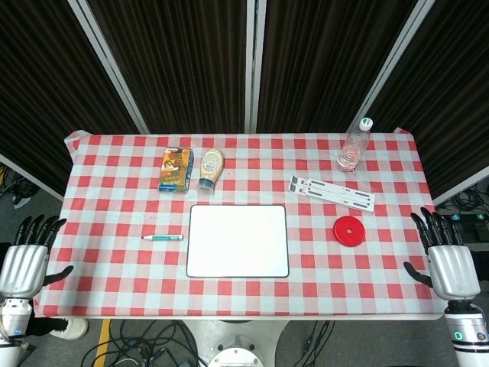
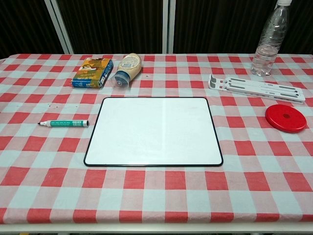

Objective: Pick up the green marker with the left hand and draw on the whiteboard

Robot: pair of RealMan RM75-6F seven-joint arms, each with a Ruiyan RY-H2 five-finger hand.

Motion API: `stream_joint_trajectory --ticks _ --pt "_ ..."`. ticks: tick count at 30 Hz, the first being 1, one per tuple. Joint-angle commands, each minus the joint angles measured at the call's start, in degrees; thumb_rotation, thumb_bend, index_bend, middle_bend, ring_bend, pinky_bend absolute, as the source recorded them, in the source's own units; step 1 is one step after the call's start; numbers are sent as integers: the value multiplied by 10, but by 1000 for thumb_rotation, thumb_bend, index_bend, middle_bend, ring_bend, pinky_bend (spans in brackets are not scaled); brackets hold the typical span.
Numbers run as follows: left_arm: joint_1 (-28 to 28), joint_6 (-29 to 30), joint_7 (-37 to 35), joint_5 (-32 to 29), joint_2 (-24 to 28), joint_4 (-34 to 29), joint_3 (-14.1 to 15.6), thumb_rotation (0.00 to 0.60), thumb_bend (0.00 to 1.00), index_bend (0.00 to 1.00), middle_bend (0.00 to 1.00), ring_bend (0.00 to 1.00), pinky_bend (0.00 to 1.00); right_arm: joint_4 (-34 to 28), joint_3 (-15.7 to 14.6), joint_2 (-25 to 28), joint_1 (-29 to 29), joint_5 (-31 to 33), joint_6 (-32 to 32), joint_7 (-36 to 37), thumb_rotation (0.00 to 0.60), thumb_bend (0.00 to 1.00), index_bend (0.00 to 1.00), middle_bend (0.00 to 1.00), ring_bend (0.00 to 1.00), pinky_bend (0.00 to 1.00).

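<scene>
The green marker [image 2: 63,123] is lying flat on the checked cloth, just left of the whiteboard [image 2: 153,131] and apart from it, its length running left to right with the dark tip end pointing away from the board. The whiteboard, a white rectangle with rounded corners and a thin black rim, is lying flat mid-table, its surface showing blank and unmarked.

The head view looks steeply down from high toward twelve o'clock, the chest view low and closer, both sharing the whiteboard [image 1: 238,240] [image 2: 153,131].
</scene>
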Motion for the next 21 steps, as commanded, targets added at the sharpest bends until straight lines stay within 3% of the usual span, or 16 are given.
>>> stream_joint_trajectory --ticks 1,4,7,9,14,21 --pt "-27 -18 8 4 4 -14 -19 600 86 167 109 147 146 2 2 4 0 -3 5 2 600 88 0 0 0 0" --pt "-65 -54 16 0 1 -23 -41 600 94 244 179 297 327 1 7 10 -1 -5 13 3 600 88 0 0 0 0" --pt "-110 -99 35 -15 -16 -30 -65 600 174 327 294 543 643 -2 10 15 0 -5 16 2 600 90 0 0 0 0" --pt "-137 -135 65 -31 -31 -31 -73 600 211 352 333 639 749 -4 11 18 0 -5 17 2 600 92 0 0 0 0" --pt "-205 -227 196 -95 -76 -38 -80 600 222 387 392 725 839 -6 11 24 -1 -4 17 2 600 93 0 0 0 0" --pt "-261 -273 321 -192 -169 -15 -75 600 308 439 467 830 969 -3 8 24 -2 14 4 8 600 94 0 0 0 0"
